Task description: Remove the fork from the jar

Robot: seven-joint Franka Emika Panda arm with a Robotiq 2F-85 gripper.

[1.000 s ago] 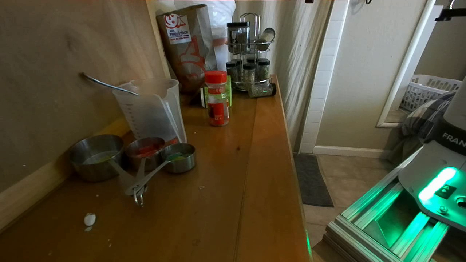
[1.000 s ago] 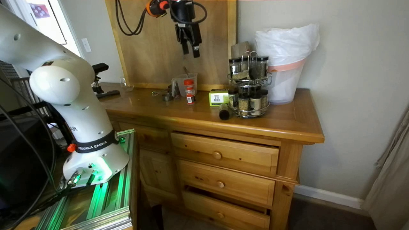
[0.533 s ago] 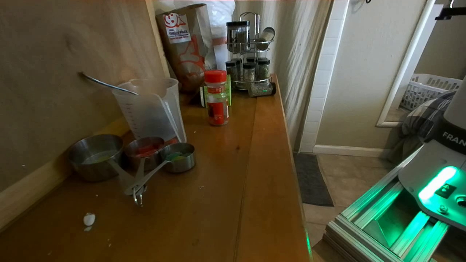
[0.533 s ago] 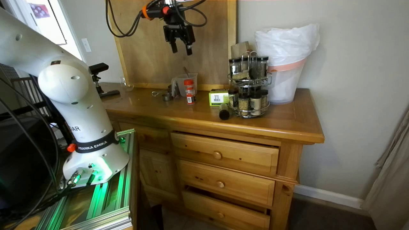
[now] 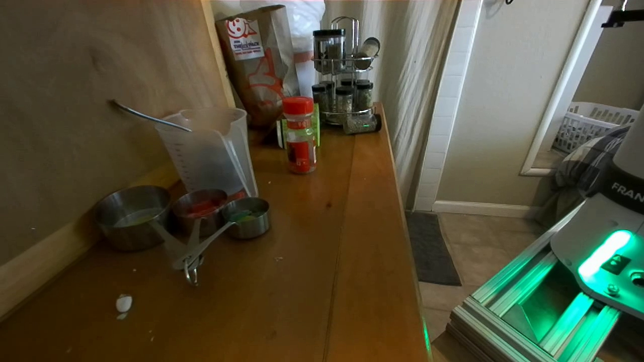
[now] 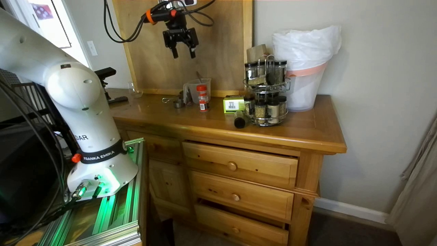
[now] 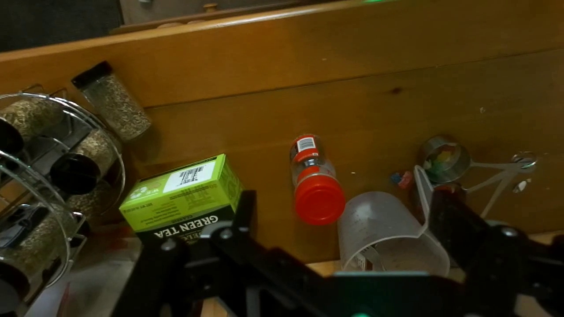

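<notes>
Wooden sideboard (image 6: 170, 119), framed wood panel (image 6: 222, 51) at 12 o'clock in an exterior view; Robotiq gripper (image 6: 184, 54) 11 o'clock from measuring jug (image 6: 192, 89), pointing to 6, jaws apart.

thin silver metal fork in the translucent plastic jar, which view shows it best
An exterior view, where the fork slants long and clear from the jar. In an exterior view the fork is a small dark sliver; the wrist view seemingly shows part inside the jar.
</notes>
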